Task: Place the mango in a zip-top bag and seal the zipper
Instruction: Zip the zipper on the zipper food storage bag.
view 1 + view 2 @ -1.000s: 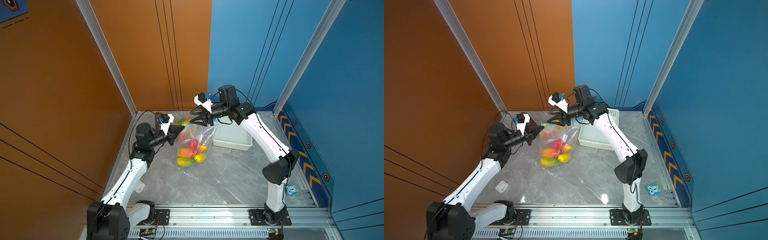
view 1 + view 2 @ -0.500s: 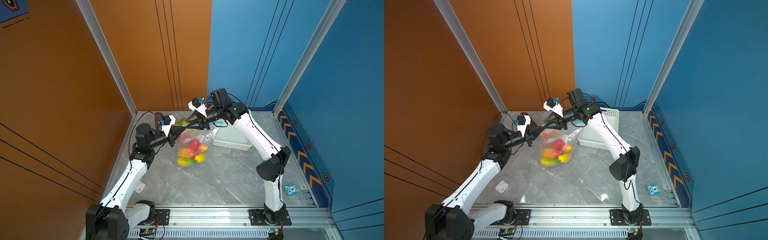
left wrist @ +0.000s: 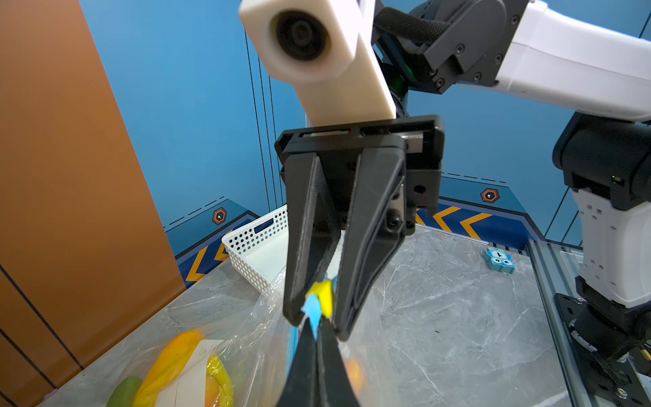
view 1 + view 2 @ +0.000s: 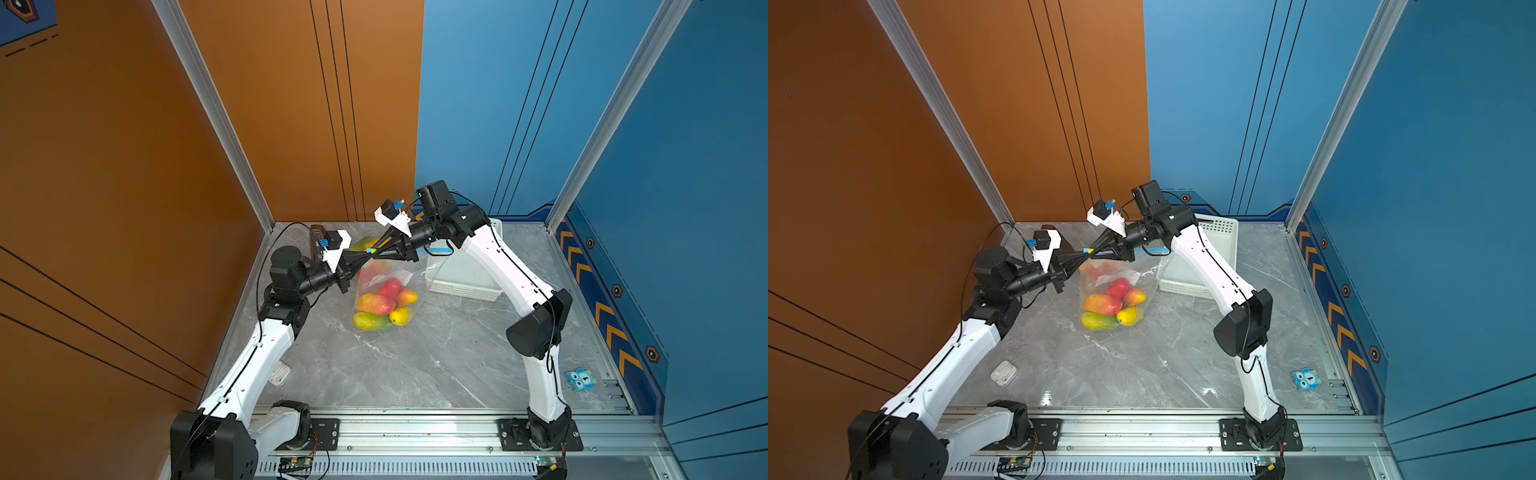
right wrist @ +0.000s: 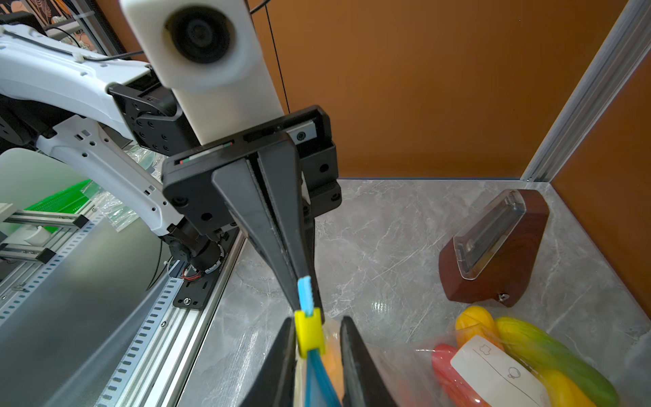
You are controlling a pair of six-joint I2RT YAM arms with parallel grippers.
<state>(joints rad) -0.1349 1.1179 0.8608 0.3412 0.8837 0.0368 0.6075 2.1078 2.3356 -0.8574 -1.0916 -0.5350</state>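
Mangoes: you see several of them, red, orange, yellow and green, lying together in the bottom of the bag.
Zip-top bag: clear plastic with a white label. Its bottom rests on the worktop near the middle, and its top edge is held up in the air.
Zipper strip: blue, it runs along the top edge of the bag. One end sticks out past the slider. You cannot tell from these views whether the mouth is closed along its whole length.
Slider: yellow, it sits on the strip close to that free end.
Left pincer: its fingers are pressed together on the free end of the blue strip, just beside the slider.
Right pincer: its fingers stand a little apart, one on each side of the yellow slider. In the right wrist view you see a narrow gap between the slider and one finger, so it is not clamped.
Arms: the two meet tip to tip above the bag.
Basket: white and perforated, just beside the bag on the blue-wall side, under the right arm.
Wooden piece: brown with a clear cover, in the back corner by the orange wall.
Owl figure: blue, near the front rail, well apart from the bag.
White case: small, beside the left arm near the front.
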